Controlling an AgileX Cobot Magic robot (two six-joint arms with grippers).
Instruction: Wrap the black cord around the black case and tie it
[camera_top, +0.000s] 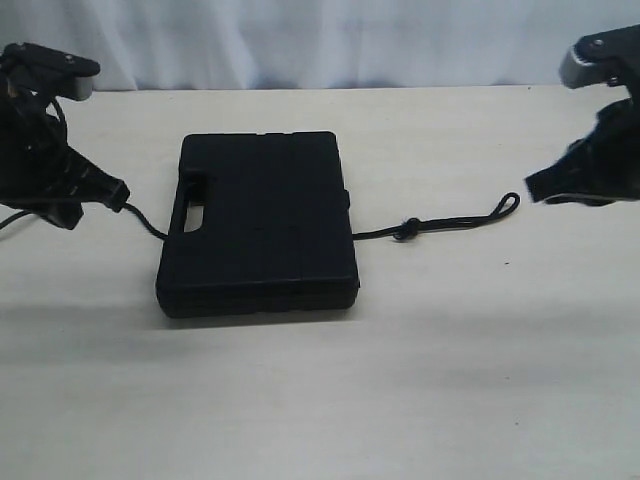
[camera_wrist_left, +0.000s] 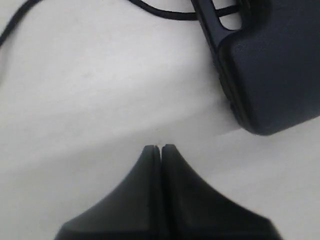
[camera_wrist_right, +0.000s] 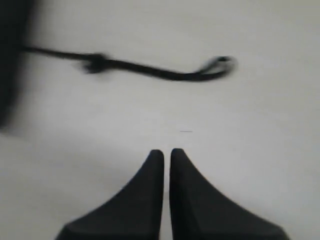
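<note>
The black case (camera_top: 262, 222) lies flat in the middle of the table, handle slot on its left side; its corner shows in the left wrist view (camera_wrist_left: 270, 65). The black cord (camera_top: 440, 225) runs out from under the case's right edge, with a knot and a narrow loop at its far end; another stretch (camera_top: 148, 222) leaves the left side. My left gripper (camera_wrist_left: 159, 146) is shut and holds nothing, hovering left of the case (camera_top: 118, 193). My right gripper (camera_wrist_right: 166, 150) is shut with nothing in it, just right of the cord's loop (camera_wrist_right: 220, 64), near the table's right side (camera_top: 535, 187).
The pale table (camera_top: 320, 400) stretches wide in front of the case. A light curtain (camera_top: 320, 40) hangs behind the table's far edge.
</note>
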